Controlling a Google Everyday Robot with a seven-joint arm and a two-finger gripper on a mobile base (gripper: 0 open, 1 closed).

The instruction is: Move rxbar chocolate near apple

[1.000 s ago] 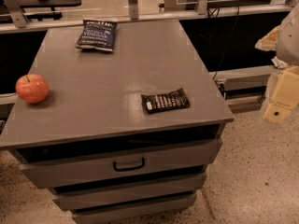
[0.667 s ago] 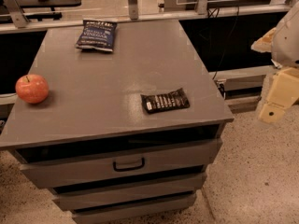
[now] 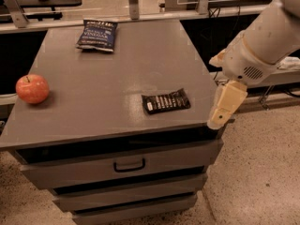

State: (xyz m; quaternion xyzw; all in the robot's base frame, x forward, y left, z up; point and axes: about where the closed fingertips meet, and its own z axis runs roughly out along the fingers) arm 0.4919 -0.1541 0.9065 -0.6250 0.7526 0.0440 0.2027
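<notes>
The rxbar chocolate (image 3: 166, 101) is a flat black wrapper with white lettering. It lies on the grey cabinet top (image 3: 117, 69) near the front right corner. The red-orange apple (image 3: 32, 88) stands at the left edge of the top, far from the bar. My gripper (image 3: 226, 105) hangs off the cabinet's right front corner, just right of the bar and apart from it. It holds nothing that I can see.
A dark blue chip bag (image 3: 97, 34) lies at the back of the top. The cabinet has drawers (image 3: 129, 164) below the front edge. Shelving and cables stand behind, and speckled floor (image 3: 262, 172) lies to the right.
My arm and gripper have moved left toward the cabinet's right front corner. The bar, apple and chip bag have not moved.
</notes>
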